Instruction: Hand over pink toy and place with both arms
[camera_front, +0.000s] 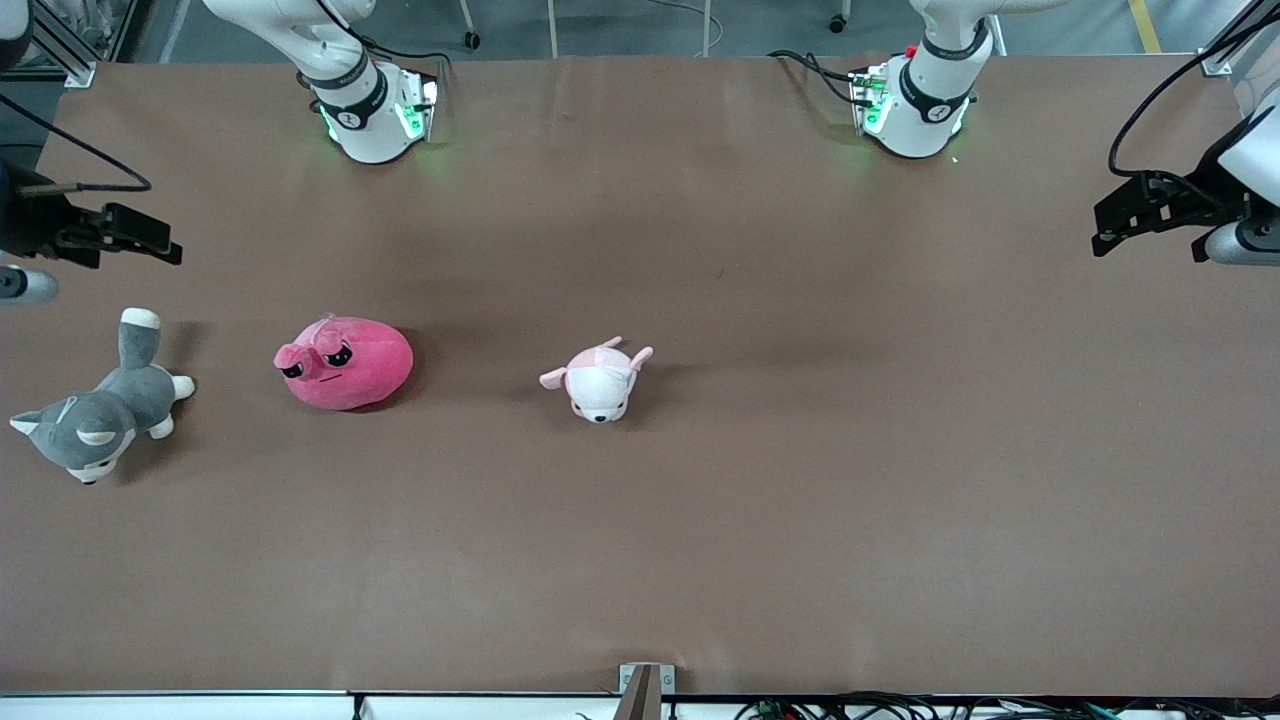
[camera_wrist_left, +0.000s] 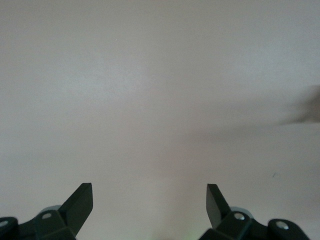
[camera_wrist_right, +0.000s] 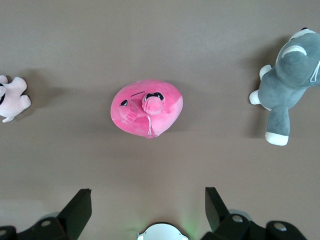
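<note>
We see the pink toy, round with a frowning face, left of centre in the front view, between a grey plush dog and a small white-pink plush. The right gripper hangs wide open and empty over it; the left gripper, at the right edge, waits wide open, empty too.

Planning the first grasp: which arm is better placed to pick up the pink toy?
Right. The pink toy lies toward the right arm's end of the table; the open right end effector has it in view. The left end effector, open, sees only bare table.

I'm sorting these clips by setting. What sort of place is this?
Likely a robotics lab or test cell: two arms bolted to a brown-covered table, the pink toy and two other plush toys laid out as props, cables along the table's edge, grey shop floor above.
</note>
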